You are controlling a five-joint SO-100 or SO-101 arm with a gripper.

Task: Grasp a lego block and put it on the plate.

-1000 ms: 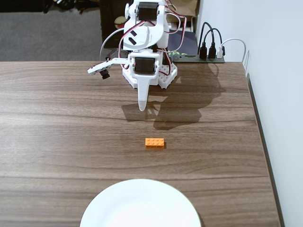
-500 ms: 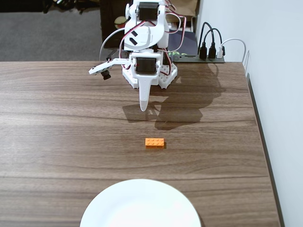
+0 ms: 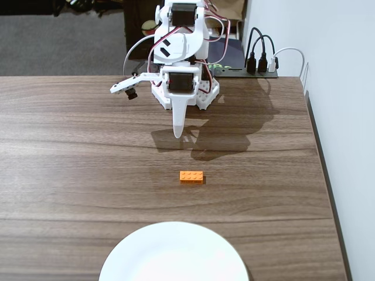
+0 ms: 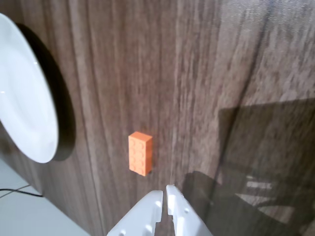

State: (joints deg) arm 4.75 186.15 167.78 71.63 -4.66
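The orange lego block (image 3: 191, 176) lies flat on the wooden table, in the middle, apart from everything. It also shows in the wrist view (image 4: 140, 153), just beyond my fingertips. The white plate (image 3: 174, 253) sits at the near edge of the table; in the wrist view (image 4: 24, 113) it is at the left. My white gripper (image 3: 178, 133) points down toward the table, behind the block and above the surface. In the wrist view my gripper (image 4: 165, 191) has its jaws together and holds nothing.
The arm's base (image 3: 186, 88) stands at the far edge of the table. A black power strip with cables (image 3: 258, 69) lies at the back right. The table's right edge (image 3: 328, 175) runs beside a white wall.
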